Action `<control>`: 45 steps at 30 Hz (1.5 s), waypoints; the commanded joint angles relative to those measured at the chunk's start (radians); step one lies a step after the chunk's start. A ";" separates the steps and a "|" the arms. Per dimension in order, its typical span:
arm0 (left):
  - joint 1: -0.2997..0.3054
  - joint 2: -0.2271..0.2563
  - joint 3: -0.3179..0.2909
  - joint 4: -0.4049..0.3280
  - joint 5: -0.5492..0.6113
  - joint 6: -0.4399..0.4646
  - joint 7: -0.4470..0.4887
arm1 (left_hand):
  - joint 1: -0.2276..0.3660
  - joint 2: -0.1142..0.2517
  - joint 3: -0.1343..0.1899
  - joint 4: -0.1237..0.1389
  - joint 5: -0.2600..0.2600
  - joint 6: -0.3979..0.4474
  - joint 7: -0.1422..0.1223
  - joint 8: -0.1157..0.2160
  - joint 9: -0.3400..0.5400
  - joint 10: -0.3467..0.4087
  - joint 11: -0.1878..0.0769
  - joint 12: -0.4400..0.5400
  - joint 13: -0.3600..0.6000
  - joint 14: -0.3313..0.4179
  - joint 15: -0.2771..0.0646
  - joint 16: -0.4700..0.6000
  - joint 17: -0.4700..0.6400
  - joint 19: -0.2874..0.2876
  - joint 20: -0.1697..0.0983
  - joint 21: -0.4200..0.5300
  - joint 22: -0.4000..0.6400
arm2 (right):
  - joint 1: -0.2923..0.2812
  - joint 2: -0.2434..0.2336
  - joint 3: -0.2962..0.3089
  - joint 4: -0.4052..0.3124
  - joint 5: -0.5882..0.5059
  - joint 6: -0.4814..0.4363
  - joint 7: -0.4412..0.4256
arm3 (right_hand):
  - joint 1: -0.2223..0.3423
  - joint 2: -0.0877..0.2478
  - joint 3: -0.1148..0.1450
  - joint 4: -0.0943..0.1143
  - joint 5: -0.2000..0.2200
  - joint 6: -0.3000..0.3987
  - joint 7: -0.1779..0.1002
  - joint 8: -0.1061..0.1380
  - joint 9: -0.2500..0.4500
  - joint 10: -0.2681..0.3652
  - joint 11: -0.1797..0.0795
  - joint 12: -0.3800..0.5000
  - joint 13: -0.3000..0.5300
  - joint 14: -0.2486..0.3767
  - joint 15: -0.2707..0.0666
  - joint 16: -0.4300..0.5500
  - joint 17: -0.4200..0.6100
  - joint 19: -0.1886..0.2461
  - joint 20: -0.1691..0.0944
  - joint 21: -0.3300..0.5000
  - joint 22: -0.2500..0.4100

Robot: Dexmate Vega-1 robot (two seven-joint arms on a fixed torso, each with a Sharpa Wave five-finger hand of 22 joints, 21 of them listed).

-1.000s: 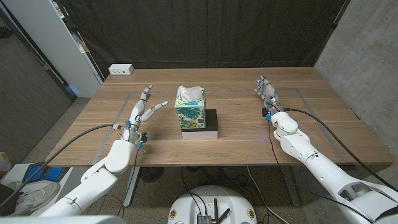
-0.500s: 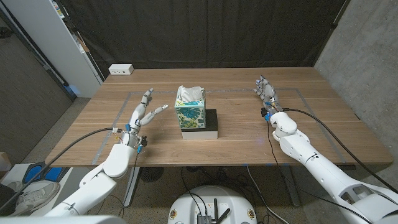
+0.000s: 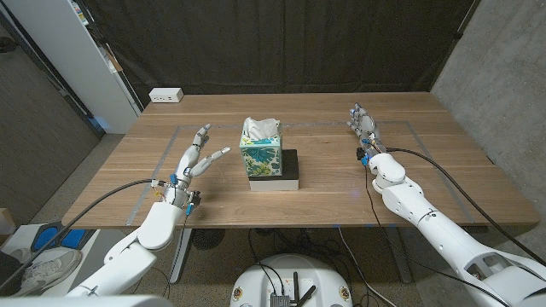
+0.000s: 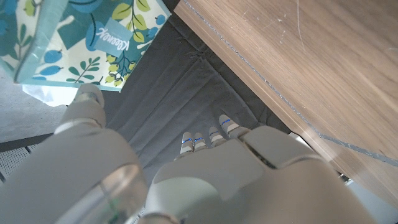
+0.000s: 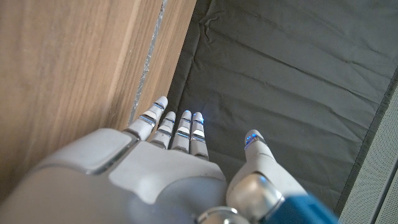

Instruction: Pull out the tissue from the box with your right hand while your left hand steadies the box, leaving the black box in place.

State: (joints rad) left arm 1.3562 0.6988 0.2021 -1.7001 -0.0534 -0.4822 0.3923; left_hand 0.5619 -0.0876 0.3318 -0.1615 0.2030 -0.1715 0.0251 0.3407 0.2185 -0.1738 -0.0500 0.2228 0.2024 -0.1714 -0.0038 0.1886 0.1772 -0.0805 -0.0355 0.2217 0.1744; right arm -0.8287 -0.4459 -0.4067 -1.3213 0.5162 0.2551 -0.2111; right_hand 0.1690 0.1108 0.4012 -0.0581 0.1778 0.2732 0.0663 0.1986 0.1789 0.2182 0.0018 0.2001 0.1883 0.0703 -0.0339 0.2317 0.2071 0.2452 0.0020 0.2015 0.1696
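Looking at a tissue box [image 3: 260,153] sitting on top of the black box [image 3: 283,171] near the middle of the bench [image 3: 341,192], with a white tissue [image 3: 260,129] poking up out of the slot. Seeing the left hand [image 3: 194,155] hovering beside the box on its left, fingers spread wide and holding nothing, not touching the cardboard yet. Seeing the right hand [image 3: 363,124] well off to the far side, fingers straight and apart, also empty, nowhere near the tissue. Guessing nothing has started, so plenty of room for trouble: pulling the tissue before the left hand is actually pressing on the box would probably be lifting the whole light box off its perch, or dragging it sideways. Pushing too hard from the left could be shoving the tissue box off the black box, or sliding the black one too, which is supposed to be staying put. Pinching too low could be catching the slot edge or tearing the sheet. Getting the whole layout from the head view, both arms and the gap between left hand and box. Getting from the left wrist view a close look at the printed side of the tissue box [image 4: 87,37] just past the thumb, with the left hand [image 4: 186,174] up close. Getting from the right wrist view just the right hand [image 5: 168,162] over bench edge and dark curtain [image 5: 292,81].
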 commanded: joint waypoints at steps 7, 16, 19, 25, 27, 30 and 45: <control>0.042 0.007 -0.017 -0.021 -0.009 -0.023 -0.039 | 0.011 0.003 -0.004 0.000 -0.004 -0.332 0.003 0.009 0.001 -0.205 -0.001 -0.004 0.004 -0.150 -0.007 -0.003 0.000 0.006 -0.034 -0.004 0.005 | -0.015 0.001 0.001 -0.031 -0.010 -0.003 -0.023 | -0.010 0.002 0.003 -0.006 -0.001 0.005 0.004 -0.005 0.003 0.010 0.001 -0.003 0.006 0.009 0.003 -0.003 0.002 0.002 0.003 -0.005 0.004; 0.061 0.017 -0.026 -0.034 -0.011 -0.022 -0.059 | 0.012 0.002 -0.005 0.000 -0.005 -0.332 0.002 0.010 0.001 -0.204 0.000 -0.004 0.004 -0.148 -0.008 -0.002 0.000 0.007 -0.034 -0.004 0.005 | -0.023 -0.002 -0.001 -0.049 -0.018 -0.009 -0.033 | -0.012 0.003 0.002 -0.008 -0.001 0.005 0.005 -0.005 0.003 0.011 0.001 -0.003 0.006 0.009 0.003 -0.003 0.002 0.003 0.002 -0.005 0.004; 0.063 0.019 -0.029 -0.033 -0.011 -0.024 -0.064 | 0.013 0.002 -0.005 0.000 -0.006 -0.332 0.002 0.011 0.001 -0.203 0.000 -0.004 0.004 -0.147 -0.007 -0.002 0.000 0.008 -0.034 -0.004 0.005 | -0.025 -0.003 -0.002 -0.055 -0.021 -0.011 -0.037 | -0.012 0.003 0.002 -0.009 -0.001 0.006 0.006 -0.005 0.003 0.011 0.001 -0.003 0.006 0.009 0.003 -0.004 0.002 0.003 0.002 -0.005 0.004; 0.054 0.025 -0.030 -0.025 -0.015 -0.029 -0.084 | 0.014 0.002 -0.006 0.000 -0.007 -0.327 0.001 0.015 0.000 -0.199 -0.002 -0.004 0.004 -0.140 -0.010 0.000 0.000 0.014 -0.033 -0.004 0.005 | -0.030 -0.002 -0.003 -0.062 -0.027 -0.005 -0.041 | -0.012 0.004 0.001 -0.011 -0.001 0.005 0.005 -0.005 0.003 0.011 0.001 -0.003 0.006 0.010 0.004 -0.004 0.002 0.003 0.002 -0.005 0.004; 0.053 0.027 -0.031 -0.024 -0.015 -0.030 -0.088 | 0.015 0.002 -0.007 0.000 -0.008 -0.323 0.001 0.017 0.000 -0.196 -0.004 -0.003 0.004 -0.134 -0.009 0.001 0.000 0.019 -0.033 -0.003 0.005 | -0.031 -0.002 -0.002 -0.063 -0.027 -0.005 -0.043 | -0.012 0.004 0.001 -0.011 -0.001 0.006 0.006 -0.005 0.003 0.011 0.001 -0.003 0.006 0.010 0.003 -0.004 0.002 0.003 0.002 -0.005 0.004; 0.046 0.034 -0.030 -0.022 -0.021 -0.027 -0.103 | 0.017 0.001 -0.007 -0.001 -0.009 -0.315 0.003 0.022 0.000 -0.189 -0.004 -0.001 0.004 -0.123 -0.012 0.004 0.000 0.030 -0.032 0.000 0.005 | -0.036 -0.002 0.001 -0.068 -0.027 -0.003 -0.048 | -0.012 0.005 0.001 -0.012 -0.001 0.006 0.005 -0.005 0.003 0.012 0.000 -0.003 0.006 0.010 0.003 -0.004 0.002 0.003 0.002 -0.005 0.004; -0.001 0.130 -0.017 -0.060 -0.106 0.060 -0.256 | 0.051 -0.058 -0.035 -0.009 0.017 -0.189 -0.004 0.086 -0.008 -0.079 -0.012 0.022 0.001 -0.002 -0.033 0.020 -0.001 0.126 -0.032 0.012 0.003 | -0.063 -0.011 0.008 -0.101 -0.042 0.003 -0.071 | -0.013 0.005 0.000 -0.016 -0.001 0.007 0.003 -0.005 0.003 0.013 -0.001 -0.003 0.006 0.012 0.004 -0.004 0.002 0.004 0.003 -0.005 0.004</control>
State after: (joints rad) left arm 1.3863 0.7695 0.1740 -1.7383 -0.1011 -0.4781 0.2355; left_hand 0.6101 -0.1282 0.3041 -0.1715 0.2108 -0.1715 0.0251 0.4148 0.2091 -0.1699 -0.0539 0.2365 0.2010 -0.1716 -0.0255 0.2015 0.1772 0.0269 -0.0348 0.2260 0.1744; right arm -0.8745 -0.4505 -0.4036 -1.4003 0.4861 0.2513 -0.2665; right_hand 0.1636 0.1162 0.3983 -0.0695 0.1778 0.2732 0.0663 0.1987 0.1789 0.2255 0.0017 0.2001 0.1883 0.0756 -0.0286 0.2317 0.2069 0.2452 0.0020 0.2015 0.1696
